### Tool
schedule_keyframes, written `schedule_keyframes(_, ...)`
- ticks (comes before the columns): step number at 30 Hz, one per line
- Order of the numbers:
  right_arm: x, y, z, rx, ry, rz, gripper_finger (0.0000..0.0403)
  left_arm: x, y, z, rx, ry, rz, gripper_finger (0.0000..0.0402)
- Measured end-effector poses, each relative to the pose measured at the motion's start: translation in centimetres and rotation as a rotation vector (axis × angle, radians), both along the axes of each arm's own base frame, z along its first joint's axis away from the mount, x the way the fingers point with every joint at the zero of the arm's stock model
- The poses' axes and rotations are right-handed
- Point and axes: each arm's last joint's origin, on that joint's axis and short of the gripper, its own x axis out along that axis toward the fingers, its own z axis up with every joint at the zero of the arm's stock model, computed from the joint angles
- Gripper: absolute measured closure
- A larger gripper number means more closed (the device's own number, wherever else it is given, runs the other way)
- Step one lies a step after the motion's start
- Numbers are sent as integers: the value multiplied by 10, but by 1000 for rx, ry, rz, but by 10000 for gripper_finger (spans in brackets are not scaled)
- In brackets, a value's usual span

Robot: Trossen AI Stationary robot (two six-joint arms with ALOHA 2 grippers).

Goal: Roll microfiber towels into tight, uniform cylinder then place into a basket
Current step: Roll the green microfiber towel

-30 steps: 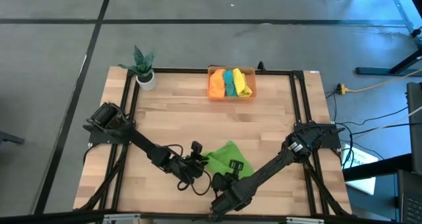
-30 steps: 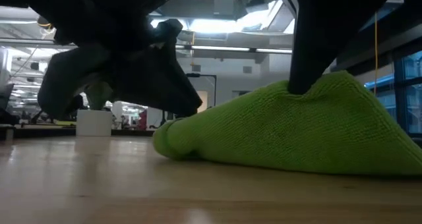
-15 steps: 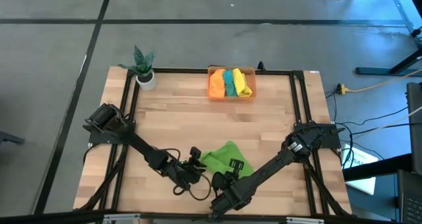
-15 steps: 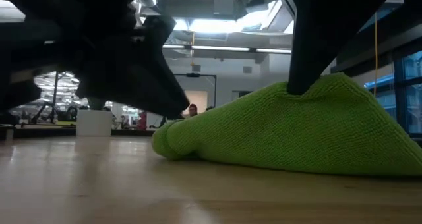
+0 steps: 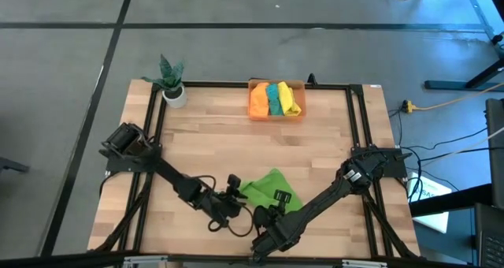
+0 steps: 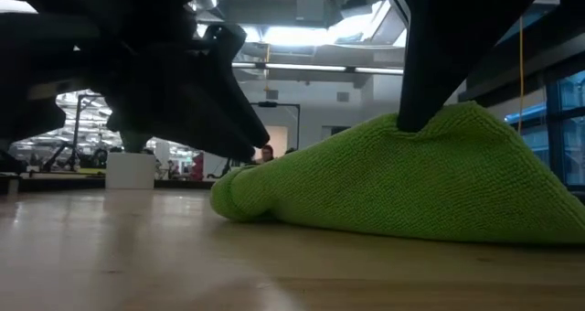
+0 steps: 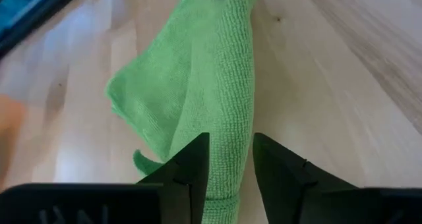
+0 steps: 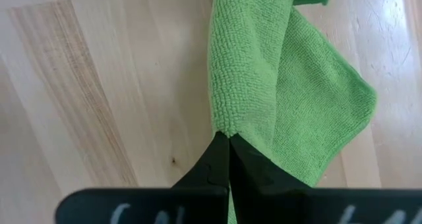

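Note:
The light green towel (image 5: 272, 187) lies partly rolled near the table's front edge, its loose flap (image 8: 330, 99) spread on the wood. My left gripper (image 7: 231, 151) is at the roll's left end (image 7: 221, 184), one finger on each side of it with a narrow gap. At the roll's other end my right gripper (image 8: 229, 155) is shut on the cloth. The basket (image 5: 302, 112) at the far edge holds rolled orange (image 5: 258, 100), teal (image 5: 274, 98) and yellow (image 5: 290, 98) towels. My left gripper has the roll's left end (image 7: 224, 174) between its two fingers, which come slanting down along the roll; I cannot tell whether they press it. That end rests on the table. My right gripper pinches the roll's end corner (image 8: 223, 128) between its shut fingertips, from above and pointing steeply down. The cloth rises like a tent to the finger (image 6: 425, 101) and its lower edges lie on the table.
A white pot with a green plant (image 5: 173, 91) stands at the far left corner. Black frame rails (image 5: 358, 126) run along the table's sides. Bare wood lies between the green towel and the basket.
My left gripper has turned slightly at the wrist beside the roll's left end, shifting a little toward the front edge. The towel keeps its shape and place.

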Motion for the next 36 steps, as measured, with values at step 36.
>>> schedule_keyframes(36, 1, 0, -1, 2, -4, 4, 402, 6, 9, -28, 187, 35, 79, 388)
